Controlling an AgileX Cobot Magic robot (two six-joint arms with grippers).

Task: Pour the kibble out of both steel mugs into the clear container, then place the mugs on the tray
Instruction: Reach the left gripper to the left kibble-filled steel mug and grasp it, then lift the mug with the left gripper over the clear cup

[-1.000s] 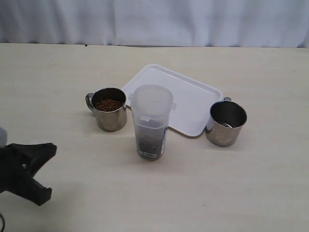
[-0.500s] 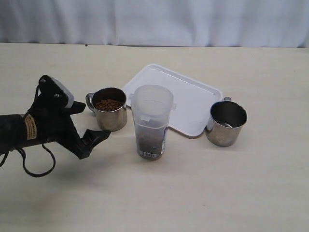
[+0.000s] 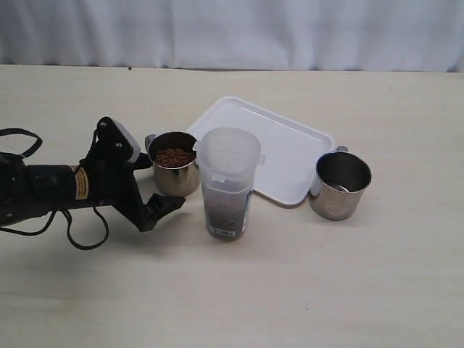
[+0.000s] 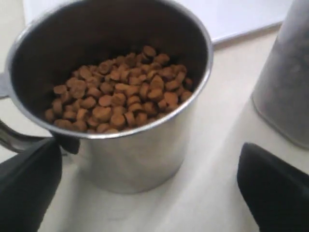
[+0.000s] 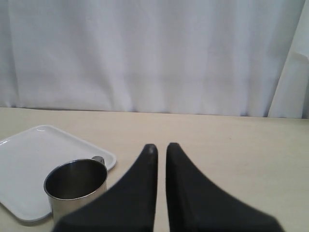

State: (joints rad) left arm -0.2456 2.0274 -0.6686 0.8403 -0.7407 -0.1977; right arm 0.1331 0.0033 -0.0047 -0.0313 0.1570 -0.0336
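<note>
Right wrist view alone: right end effector [image 5: 158, 147], pressed together, facing the curtain, the steel mug [image 5: 77, 186] beside the tray [image 5: 29, 159] off to the left.

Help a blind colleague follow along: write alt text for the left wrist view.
A shiny stainless-steel mug of small brown kibble pellets, framed by the open black hand's fingers. A translucent plastic container stands beside it, a white tray behind.

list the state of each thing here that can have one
left mug, upright on the table, holding kibble
right mug, upright beside the tray, looks empty
clear container, upright, open top, partly filled with kibble
tray, flat, nothing on it
left gripper, open, jaws either side of the left mug
right gripper, shut, holding nothing
</note>
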